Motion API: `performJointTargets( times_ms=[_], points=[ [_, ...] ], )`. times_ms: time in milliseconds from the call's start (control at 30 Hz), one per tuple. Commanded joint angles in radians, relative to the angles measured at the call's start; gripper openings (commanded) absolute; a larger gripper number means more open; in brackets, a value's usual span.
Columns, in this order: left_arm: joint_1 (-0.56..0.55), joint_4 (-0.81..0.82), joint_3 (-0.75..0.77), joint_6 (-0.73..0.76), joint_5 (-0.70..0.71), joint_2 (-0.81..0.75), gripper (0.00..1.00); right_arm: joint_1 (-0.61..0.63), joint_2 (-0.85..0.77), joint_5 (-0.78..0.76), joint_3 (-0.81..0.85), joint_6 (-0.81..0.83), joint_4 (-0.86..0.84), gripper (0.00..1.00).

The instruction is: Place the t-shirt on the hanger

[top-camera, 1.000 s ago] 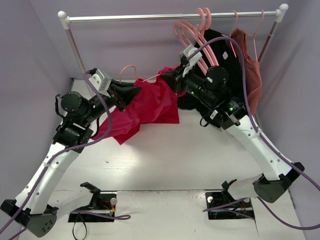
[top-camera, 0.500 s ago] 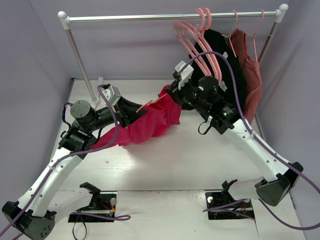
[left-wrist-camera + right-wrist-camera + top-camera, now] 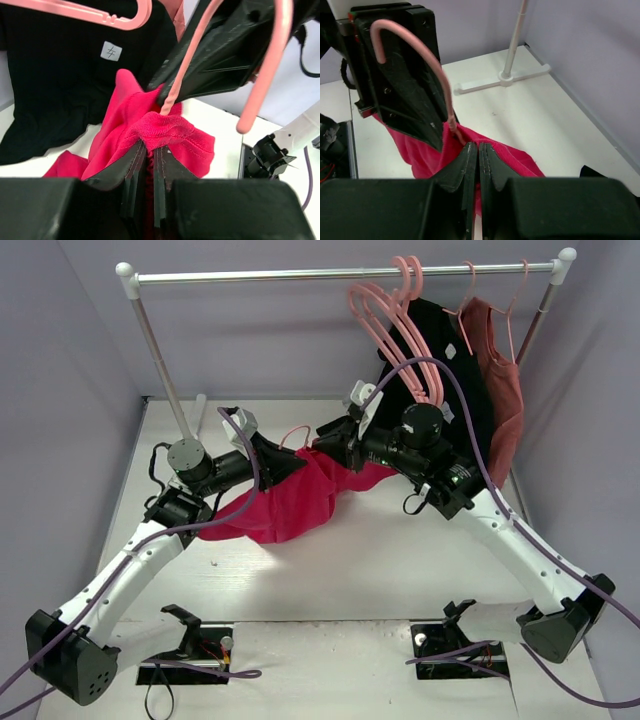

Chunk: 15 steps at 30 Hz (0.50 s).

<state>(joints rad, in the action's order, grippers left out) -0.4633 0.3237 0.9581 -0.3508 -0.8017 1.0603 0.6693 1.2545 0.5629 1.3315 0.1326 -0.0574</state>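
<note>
The crimson-pink t-shirt (image 3: 285, 505) hangs bunched between my two grippers, its lower part draped on the table. My left gripper (image 3: 298, 460) is shut on a fold of it near the collar, as the left wrist view (image 3: 151, 147) shows. My right gripper (image 3: 322, 432) is shut on the collar edge right opposite, as the right wrist view (image 3: 479, 146) shows. The light-pink hanger (image 3: 293, 432) has its neck going down into the fabric between the grippers. Only its hook and neck show (image 3: 182, 70) (image 3: 427, 52); its frame is hidden inside the shirt (image 3: 165, 130) (image 3: 515, 155).
A clothes rail (image 3: 340, 273) spans the back on two posts (image 3: 160, 350). Several spare pink hangers (image 3: 395, 310), a black shirt (image 3: 470, 390) and a rust-red sleeveless top (image 3: 505, 380) hang at its right end, just behind my right arm. The rack's foot (image 3: 505, 80) lies on the table.
Both grippers have come down and toward the table's middle with the shirt, and closer together. The shirt now sags onto the table. The hanger's hook stands between the grippers.
</note>
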Motion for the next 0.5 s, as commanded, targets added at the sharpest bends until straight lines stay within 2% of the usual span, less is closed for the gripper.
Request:
performJointTargets(
  times_ms=[0,133,200,467],
  points=[
    [0.009,0.172,-0.002,-0.017,0.016,-0.022,0.00,0.009,-0.056,0.046,-0.017,0.001,-0.090,0.00],
    [0.028,0.225,-0.031,-0.040,0.007,-0.023,0.00,0.009,-0.081,-0.020,-0.066,0.024,-0.038,0.03],
    [0.050,0.340,-0.056,-0.121,-0.045,-0.007,0.00,0.004,-0.108,-0.102,-0.118,0.039,-0.024,0.05],
    [0.055,0.664,-0.071,-0.368,-0.203,0.124,0.00,-0.004,-0.081,-0.123,-0.109,0.041,0.013,0.07]
  ],
)
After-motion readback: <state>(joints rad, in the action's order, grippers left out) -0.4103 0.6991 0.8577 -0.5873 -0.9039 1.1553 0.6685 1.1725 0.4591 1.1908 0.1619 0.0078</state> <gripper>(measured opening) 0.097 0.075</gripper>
